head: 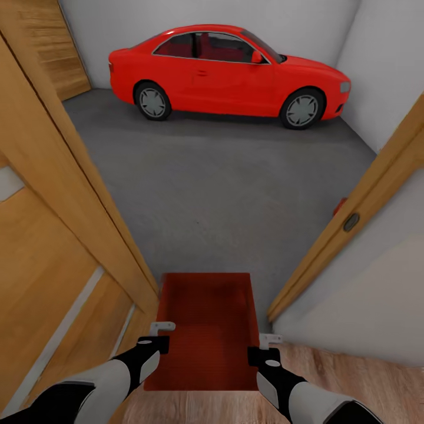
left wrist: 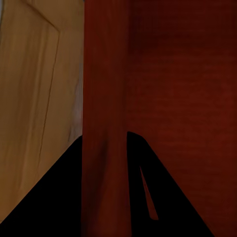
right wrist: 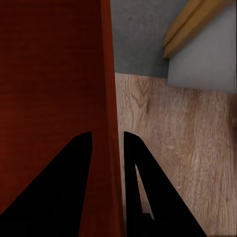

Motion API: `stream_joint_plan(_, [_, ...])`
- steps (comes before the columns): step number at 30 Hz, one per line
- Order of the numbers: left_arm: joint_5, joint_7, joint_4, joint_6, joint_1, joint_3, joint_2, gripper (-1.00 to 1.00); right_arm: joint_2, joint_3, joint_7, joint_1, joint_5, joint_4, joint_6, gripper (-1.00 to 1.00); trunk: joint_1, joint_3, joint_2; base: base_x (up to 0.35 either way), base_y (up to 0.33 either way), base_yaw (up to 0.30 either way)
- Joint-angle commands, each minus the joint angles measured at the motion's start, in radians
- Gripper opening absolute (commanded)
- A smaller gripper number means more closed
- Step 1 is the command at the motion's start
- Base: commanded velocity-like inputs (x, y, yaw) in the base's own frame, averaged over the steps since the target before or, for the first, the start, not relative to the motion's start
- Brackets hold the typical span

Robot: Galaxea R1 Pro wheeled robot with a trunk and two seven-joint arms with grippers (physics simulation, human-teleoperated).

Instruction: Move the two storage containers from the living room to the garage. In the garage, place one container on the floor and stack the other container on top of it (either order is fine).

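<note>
A: Claw status?
B: Left claw [head: 160,334] and right claw [head: 263,347] each clamp a side wall of the storage container [head: 206,330], held at the garage doorway.
A: Procedure?
B: Keep it level; clear both door frames [head: 330,235].

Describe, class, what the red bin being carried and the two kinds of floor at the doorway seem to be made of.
Storage container: probably wood or wood-look, matte dark brownish red, with fine streaky grain on its base and thin walls.
Garage floor: looks like concrete, dark grey, dull and faintly speckled.
Near floor: light wood or wood-look planks, with visible grain and a low sheen; a render cannot settle which.
</note>
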Motion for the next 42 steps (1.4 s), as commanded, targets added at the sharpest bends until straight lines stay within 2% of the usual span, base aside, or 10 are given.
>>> stream_joint_plan(1, [0.000,0.034,-0.001,0.002,-0.001,0.005,0.012,-1.00,-0.008,0.051,-0.003,0.000,-0.013,0.009,-0.007,-1.00,0.000,-0.001,-0.001,0.000,0.000,-0.283])
stream_joint_plan(13, [0.000,0.034,0.000,0.002,-0.001,0.005,0.012,-1.00,-0.008,0.051,-0.003,0.000,-0.012,0.009,-0.007,-1.00,0.000,-0.001,-0.001,0.005,0.009,-0.260])
stream_joint_plan(27, [0.000,0.034,0.001,0.002,-0.001,0.005,0.012,-1.00,-0.008,0.051,-0.003,0.000,-0.012,0.009,-0.007,-1.00,0.000,-0.001,-0.001,0.140,0.260,-0.010])
stream_joint_plan(36, [0.000,0.034,0.001,0.002,-0.001,0.005,0.012,-1.00,-0.008,0.051,-0.003,0.000,-0.012,0.009,-0.007,-1.00,0.000,-0.001,-0.001,0.021,0.030,-0.004])
stream_joint_plan(42, [0.000,0.034,0.001,0.002,-0.001,0.005,0.012,-1.00,-0.007,0.051,-0.003,0.000,-0.012,0.009,-0.007,-1.00,0.000,-0.001,-0.001,0.000,0.000,-0.170])
